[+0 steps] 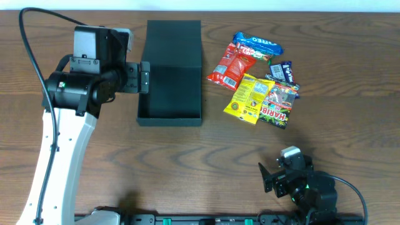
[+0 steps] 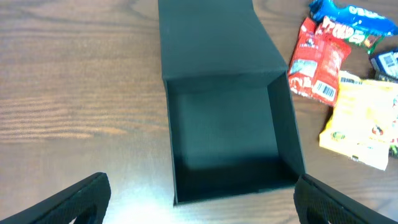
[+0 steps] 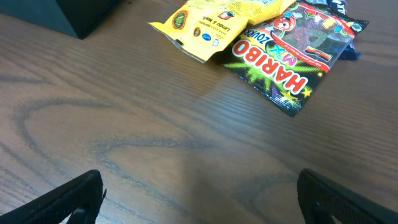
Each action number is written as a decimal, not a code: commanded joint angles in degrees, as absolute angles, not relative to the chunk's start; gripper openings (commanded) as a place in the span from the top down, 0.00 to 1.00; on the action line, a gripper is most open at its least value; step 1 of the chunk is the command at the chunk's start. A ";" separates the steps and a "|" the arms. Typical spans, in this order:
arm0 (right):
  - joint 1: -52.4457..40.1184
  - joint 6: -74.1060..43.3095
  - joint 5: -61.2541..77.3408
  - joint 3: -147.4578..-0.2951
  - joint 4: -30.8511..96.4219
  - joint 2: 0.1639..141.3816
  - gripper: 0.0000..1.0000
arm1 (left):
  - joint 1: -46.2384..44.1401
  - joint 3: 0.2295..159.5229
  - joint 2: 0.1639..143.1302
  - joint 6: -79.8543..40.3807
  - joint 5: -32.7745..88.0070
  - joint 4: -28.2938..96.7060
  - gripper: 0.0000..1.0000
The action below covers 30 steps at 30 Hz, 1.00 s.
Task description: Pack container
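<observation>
The container (image 1: 170, 87) is a dark box on the table, open and empty, with its flap lid (image 1: 174, 34) lying back on the far side. It also shows in the left wrist view (image 2: 224, 143). My left gripper (image 1: 145, 77) is open and empty, just beside the box's left wall; in its wrist view (image 2: 199, 205) the fingers are spread wide before the box. My right gripper (image 1: 267, 178) is open and empty near the front edge, over bare table in its wrist view (image 3: 199, 199).
Snack packets lie in a cluster right of the box: a blue Oreo packet (image 1: 257, 44), a red packet (image 1: 232, 65), a yellow packet (image 1: 249, 97), a Haribo bag (image 1: 278, 105) and a small dark blue packet (image 1: 284, 70). The Haribo bag (image 3: 292, 56) lies ahead of my right gripper.
</observation>
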State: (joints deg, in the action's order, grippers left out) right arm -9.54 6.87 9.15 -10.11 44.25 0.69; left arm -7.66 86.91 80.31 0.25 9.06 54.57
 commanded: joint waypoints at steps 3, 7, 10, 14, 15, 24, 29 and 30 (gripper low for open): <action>-9.08 5.45 10.81 -9.76 41.58 0.32 0.01 | -7.68 87.15 80.31 1.32 9.50 58.00 0.05; -9.06 -7.03 19.00 -9.74 33.52 0.32 0.01 | -7.68 87.15 80.31 1.34 9.50 59.20 0.05; -9.06 -29.34 22.81 -9.76 29.54 0.32 0.01 | -7.68 87.15 80.31 1.32 9.52 59.59 0.05; -9.06 -51.24 23.92 -9.74 29.56 0.32 0.01 | -7.68 87.15 80.31 1.32 9.52 59.79 0.05; -9.06 -54.02 22.65 -9.74 28.93 0.32 0.01 | -7.68 87.15 80.31 1.32 9.52 59.79 0.05; -8.82 -53.91 11.68 -9.76 16.10 5.32 0.01 | -7.68 87.13 80.40 1.34 9.04 55.72 0.05; -6.96 -51.09 12.12 -11.88 5.85 21.80 0.01 | -7.64 87.15 82.15 5.30 6.94 50.13 0.05; -6.44 -49.63 12.47 -13.43 4.84 26.15 0.01 | -7.62 87.15 82.89 6.35 6.92 49.47 0.05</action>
